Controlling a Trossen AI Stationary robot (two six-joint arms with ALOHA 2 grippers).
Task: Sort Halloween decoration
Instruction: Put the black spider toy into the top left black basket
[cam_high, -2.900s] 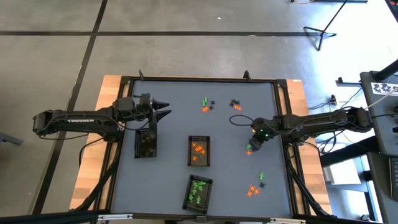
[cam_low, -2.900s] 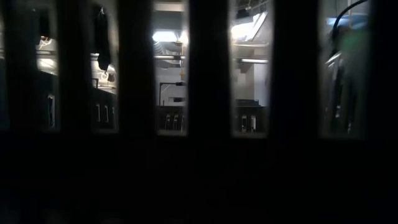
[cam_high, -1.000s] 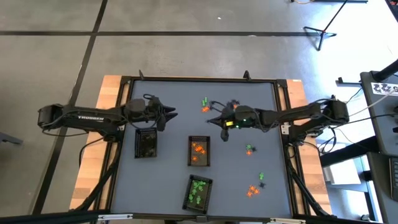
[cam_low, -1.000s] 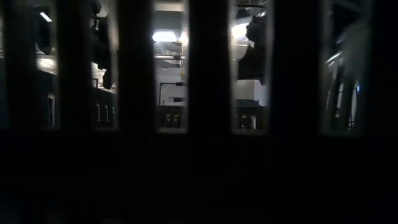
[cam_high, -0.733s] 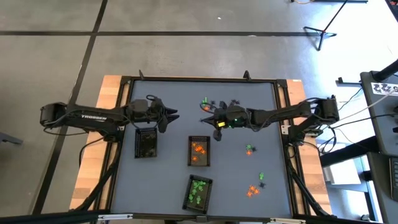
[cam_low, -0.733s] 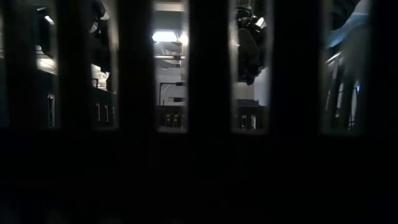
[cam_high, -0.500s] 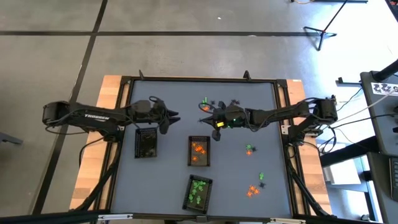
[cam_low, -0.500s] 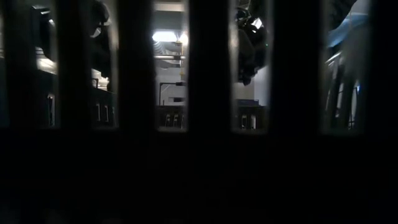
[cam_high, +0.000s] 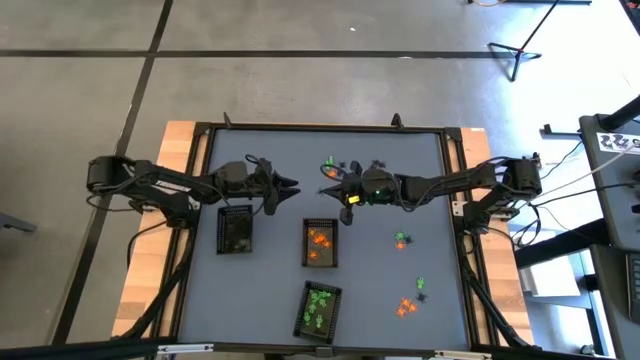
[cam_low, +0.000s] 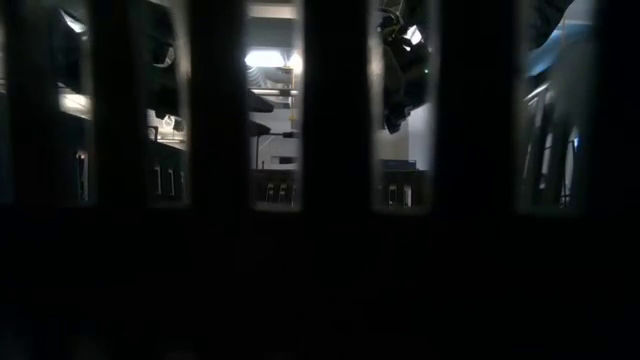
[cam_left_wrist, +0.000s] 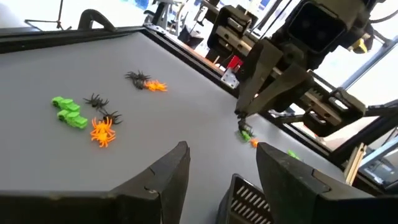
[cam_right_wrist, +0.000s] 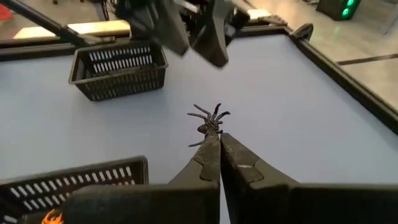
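The Halloween decoration lies in small clusters on the grey table: green, black and orange trinkets (cam_left_wrist: 93, 115), a black and orange pair (cam_left_wrist: 146, 82), a green, orange and black one (cam_high: 401, 240) and a group (cam_high: 410, 300) near the right edge. My right gripper (cam_right_wrist: 219, 142) hangs at the table's centre-back, shut on a black spider (cam_right_wrist: 210, 121). My left gripper (cam_high: 290, 186) stands open just left of it, facing it, with nothing between its fingers (cam_left_wrist: 177, 171). My right gripper pinches the black spider (cam_right_wrist: 211, 129) between the very tips of its two shut fingers. The spider's legs spread out beyond the tips. The fingers slant down toward the table's left. In the left wrist view the fingertip (cam_left_wrist: 239, 113) shows above the table.
Three dark mesh trays stand on the table: one with black pieces (cam_high: 235, 231) under my left arm, one with orange pieces (cam_high: 320, 243) at the centre, one with green pieces (cam_high: 319, 308) near the front. A raised black rim (cam_high: 320, 127) borders the table.
My right gripper has gone toward the table's left and slightly toward its far edge, having shut on the spider. My left gripper has gone a little toward the right, nearer to the right gripper, still open.
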